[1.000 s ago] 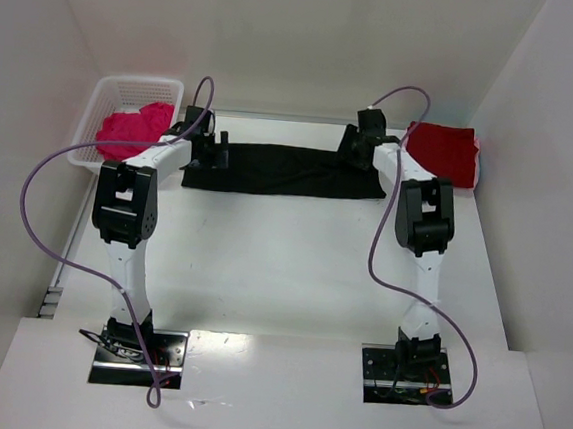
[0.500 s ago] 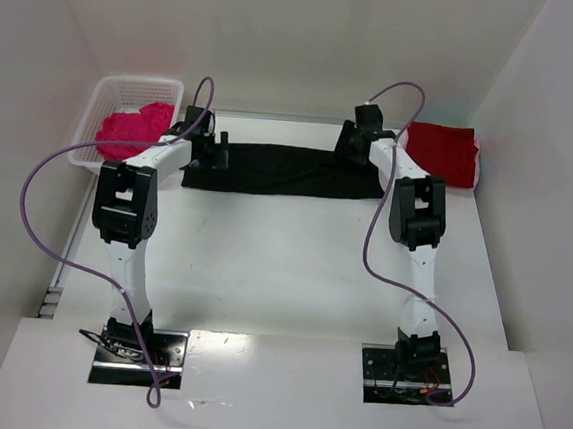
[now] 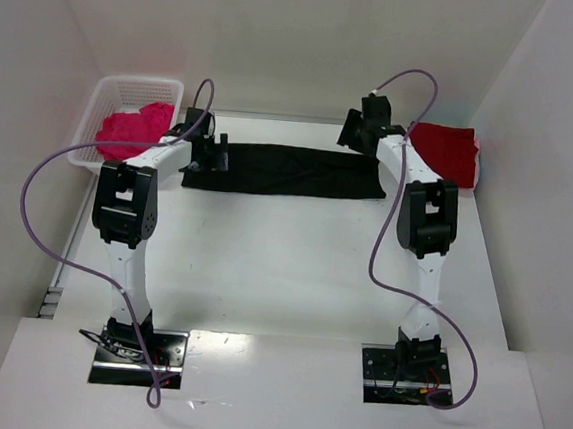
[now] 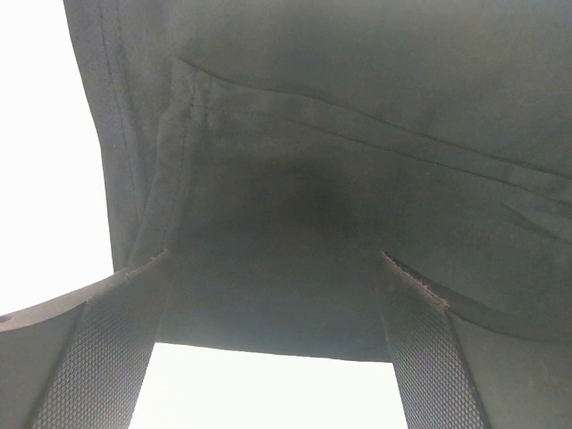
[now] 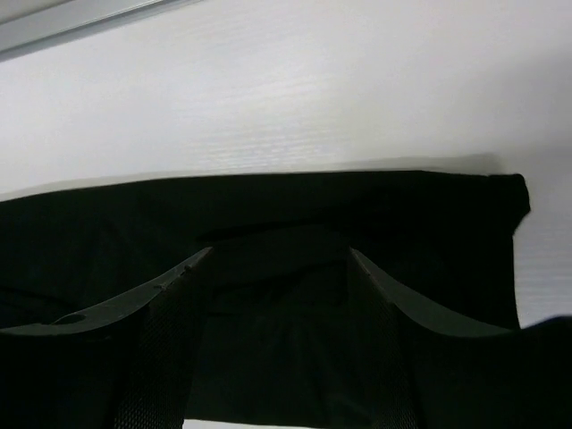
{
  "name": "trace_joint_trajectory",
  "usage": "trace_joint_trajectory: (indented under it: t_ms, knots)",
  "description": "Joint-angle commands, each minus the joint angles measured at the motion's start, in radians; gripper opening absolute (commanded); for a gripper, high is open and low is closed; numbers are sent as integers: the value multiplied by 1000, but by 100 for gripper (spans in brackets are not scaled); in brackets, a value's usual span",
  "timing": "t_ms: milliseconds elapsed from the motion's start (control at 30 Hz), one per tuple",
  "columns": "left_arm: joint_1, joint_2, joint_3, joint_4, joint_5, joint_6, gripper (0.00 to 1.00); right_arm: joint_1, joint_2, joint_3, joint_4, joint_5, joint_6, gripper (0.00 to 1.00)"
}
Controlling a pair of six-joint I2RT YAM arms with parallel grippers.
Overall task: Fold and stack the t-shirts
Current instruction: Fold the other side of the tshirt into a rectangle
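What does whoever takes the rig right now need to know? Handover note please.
Left gripper: open, low over the black shirt's left end.
Right gripper: open, above its right end, holding nothing.
Black shirt: long folded strip across the far side.
Red shirt: far right, looks folded.
Pink shirt: bunched in the basket.
Done: black folded into a strip.
Left: finish folding black, stack it with red, then fold and stack pink.

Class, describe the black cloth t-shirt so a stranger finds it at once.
Scan the white table, far side. Between the white mesh basket and the dark red t-shirt lies the black t-shirt. It alone is black, a long flat strip.
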Motion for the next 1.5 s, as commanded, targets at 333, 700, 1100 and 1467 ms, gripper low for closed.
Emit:
trace_joint_trajectory:
  t_ms: [333, 700, 1100, 1467]
  knots:
    - [-3, -56, -36, 32, 42, 1, 100, 8, 8, -122, 30, 74, -32, 66]
    - [-14, -47, -36, 22, 22, 1, 100, 8, 97, 13, 7, 92, -51, 66]
    - [-14, -38, -36, 22, 22, 1, 100, 8, 154, 83, 25, 39, -9, 65]
    - [-14, -29, -36, 22, 51, 10, 100, 17, 194, 198, 131, -75, 106, 65]
